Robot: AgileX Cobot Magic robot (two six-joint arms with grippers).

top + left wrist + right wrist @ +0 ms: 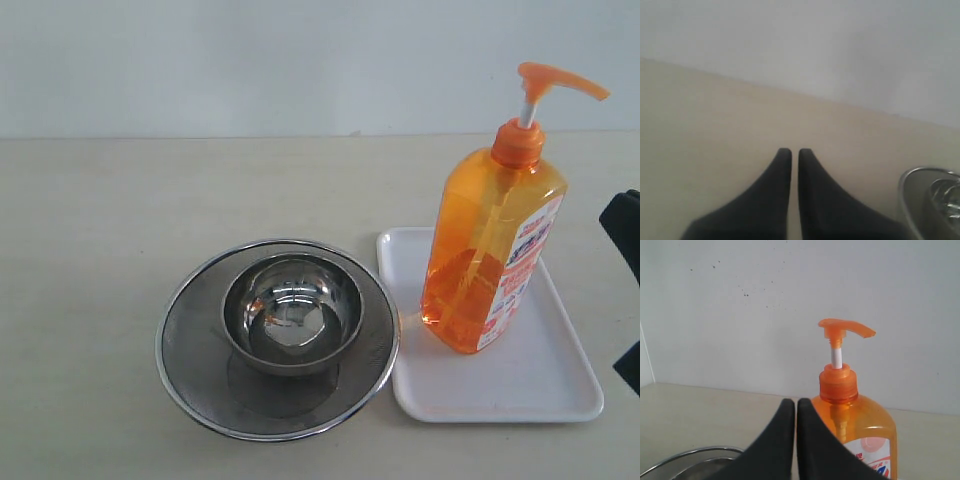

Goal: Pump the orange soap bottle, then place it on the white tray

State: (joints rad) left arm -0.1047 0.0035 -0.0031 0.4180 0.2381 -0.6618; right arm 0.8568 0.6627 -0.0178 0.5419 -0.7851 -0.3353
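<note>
The tall translucent orange rectangular plastic soap bottle [490, 250] stands upright on the flat white rectangular plastic tray [560, 390], toward the tray's left side in the exterior view. Its long axis is vertical and its orange pump spout points to the right of that view. The pump head is raised on a bare white stem, and a white-orange label covers one side. Both the left gripper [791, 152] and the right gripper [796, 402] are closed and hold nothing. The pale beige surface [100, 220] also carries a round steel plate with a steel bowl [290, 310] on it, before a plain white wall [250, 60].
</note>
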